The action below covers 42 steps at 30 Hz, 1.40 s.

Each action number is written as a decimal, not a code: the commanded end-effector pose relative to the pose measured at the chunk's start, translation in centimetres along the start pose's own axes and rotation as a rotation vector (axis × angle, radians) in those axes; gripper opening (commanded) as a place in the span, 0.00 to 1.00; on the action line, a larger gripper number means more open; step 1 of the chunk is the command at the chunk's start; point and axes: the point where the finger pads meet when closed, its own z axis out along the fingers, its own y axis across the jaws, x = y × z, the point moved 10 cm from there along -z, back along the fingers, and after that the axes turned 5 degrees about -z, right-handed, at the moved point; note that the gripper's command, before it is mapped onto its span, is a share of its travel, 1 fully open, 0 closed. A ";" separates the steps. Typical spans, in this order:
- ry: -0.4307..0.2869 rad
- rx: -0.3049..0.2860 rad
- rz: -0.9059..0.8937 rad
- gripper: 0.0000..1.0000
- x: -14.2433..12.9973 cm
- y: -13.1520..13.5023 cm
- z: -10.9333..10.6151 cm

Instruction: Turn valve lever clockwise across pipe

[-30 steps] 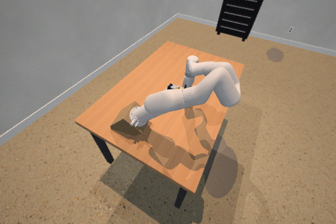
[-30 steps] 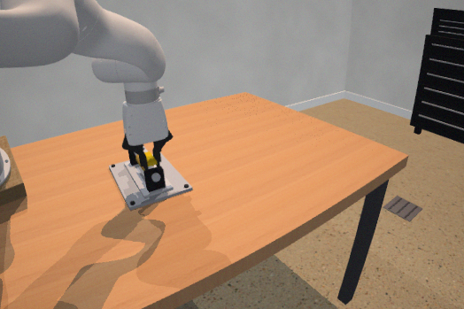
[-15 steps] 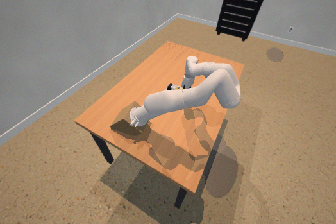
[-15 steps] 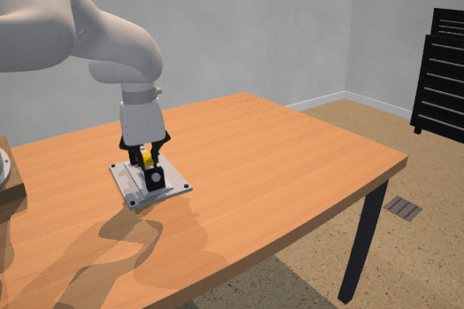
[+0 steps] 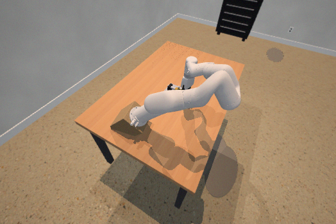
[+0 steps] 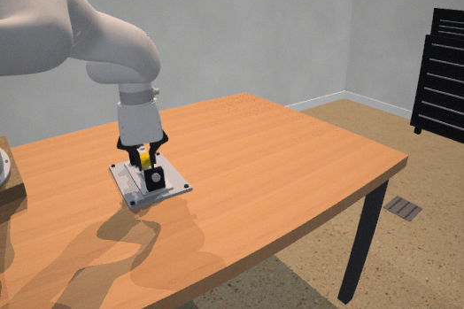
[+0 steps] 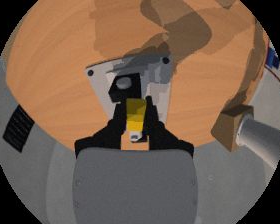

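Note:
The valve stands on a grey base plate (image 6: 177, 180) (image 7: 100, 72) bolted to the table, with a black body (image 6: 154, 179) (image 7: 122, 86) and a yellow flat lever (image 6: 144, 158) (image 7: 135, 117). My gripper (image 6: 143, 155) (image 7: 136, 102) comes down from above with its black fingers on either side of the lever and is shut on it. In the wrist view the lever runs from the fingers toward the black stem, tilted a little against the plate's edges. In the top view the arm hides most of the valve; only a bit of the black and yellow valve (image 5: 173, 87) shows.
The orange table (image 5: 128, 80) (image 6: 288, 146) carries the arm's wooden base block (image 5: 123, 122) (image 6: 11, 177) at the near left. A black shelf rack (image 5: 245, 0) (image 6: 440, 80) stands by the far wall.

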 end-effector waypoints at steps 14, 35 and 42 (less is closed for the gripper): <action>-0.001 0.000 0.105 0.00 -0.2 0.8 -0.1; -0.001 0.000 0.218 0.00 -0.4 1.6 -0.1; -0.001 0.000 0.257 0.00 -0.5 1.9 -0.1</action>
